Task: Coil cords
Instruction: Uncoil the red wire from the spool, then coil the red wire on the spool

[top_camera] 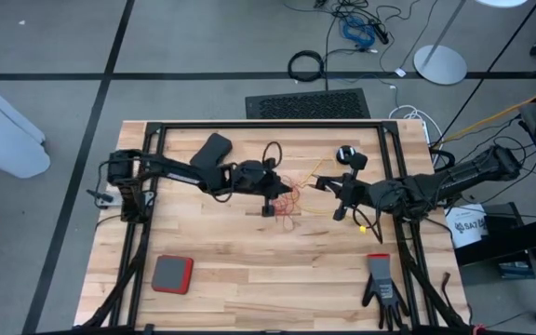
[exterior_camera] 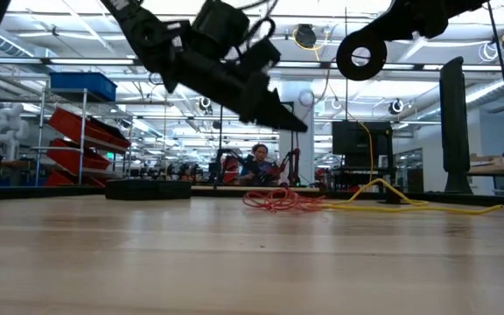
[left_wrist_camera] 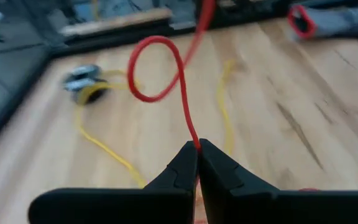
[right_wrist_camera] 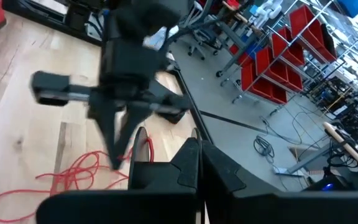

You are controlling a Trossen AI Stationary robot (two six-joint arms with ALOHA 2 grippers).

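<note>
Desk [top_camera: 249, 279]: both arms reach in from the side edges, meeting near mid-desk. Left pincer [top_camera: 270, 207] angled down, clamped on the red cord [left_wrist_camera: 166, 74]; the cord's tangle [exterior_camera: 278, 201] lies mid-desk. Right pincer [top_camera: 341, 210] hangs above the desk, fingers together, holding nothing visible. Yellow cord [exterior_camera: 427, 206] trails toward the right edge; reel [top_camera: 346, 154] near the far edge.
</note>
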